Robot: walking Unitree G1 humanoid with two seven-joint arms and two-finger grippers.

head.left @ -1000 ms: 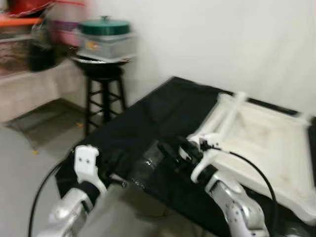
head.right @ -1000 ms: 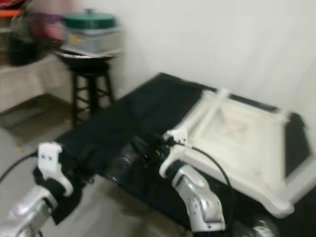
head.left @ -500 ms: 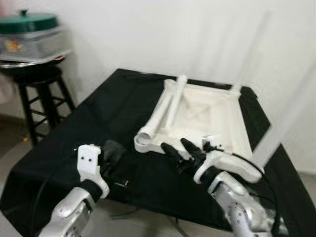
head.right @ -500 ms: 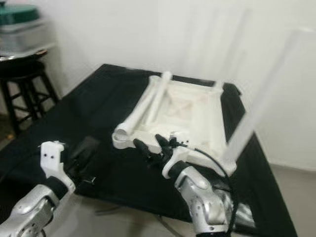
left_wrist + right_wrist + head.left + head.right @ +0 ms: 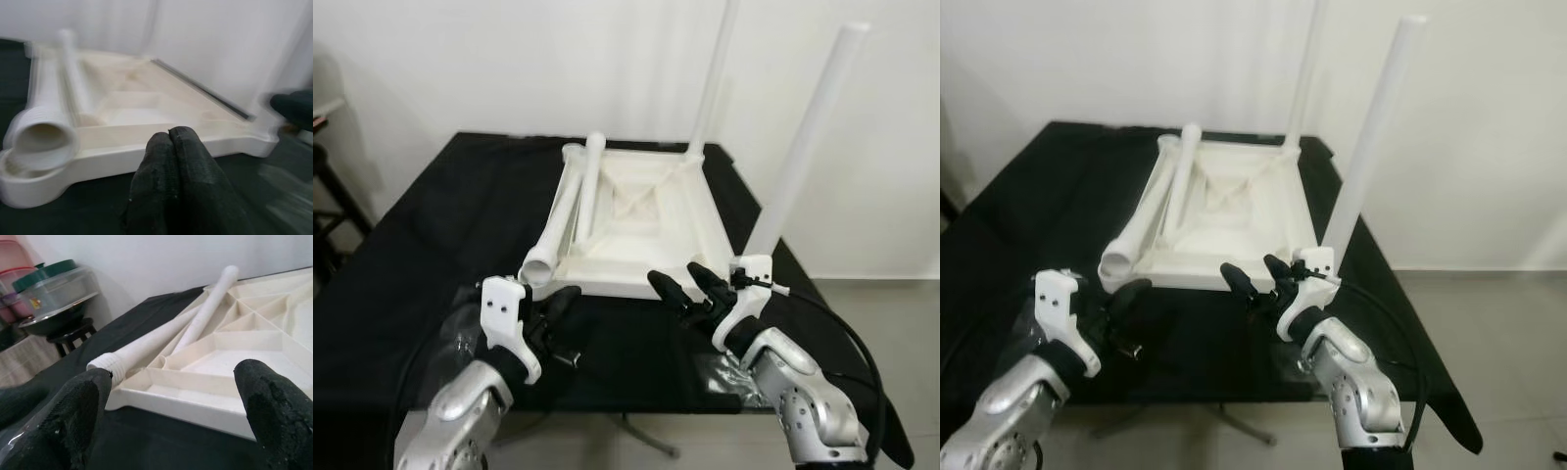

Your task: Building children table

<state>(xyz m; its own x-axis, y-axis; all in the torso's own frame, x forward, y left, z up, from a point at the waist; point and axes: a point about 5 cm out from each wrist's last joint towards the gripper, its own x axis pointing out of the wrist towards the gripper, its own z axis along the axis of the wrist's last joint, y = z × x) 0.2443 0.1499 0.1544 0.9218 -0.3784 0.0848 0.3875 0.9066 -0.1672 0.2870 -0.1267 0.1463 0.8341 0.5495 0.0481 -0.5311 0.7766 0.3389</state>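
Hovering near tabletop (image 5: pixel 636 211) front edge | left gripper (image 5: pixel 563 304) jaws closed | right gripper (image 5: pixel 685 286) jaws wide

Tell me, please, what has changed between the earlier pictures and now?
The camera swung right, so the upturned white tabletop now sits straight ahead. The right gripper, open, has come up to its near edge. The left gripper remains shut and low. Two loose legs still lie on the tabletop.

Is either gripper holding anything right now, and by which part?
Nothing is held. The left gripper is shut on nothing; the right gripper is open near the upturned tabletop.
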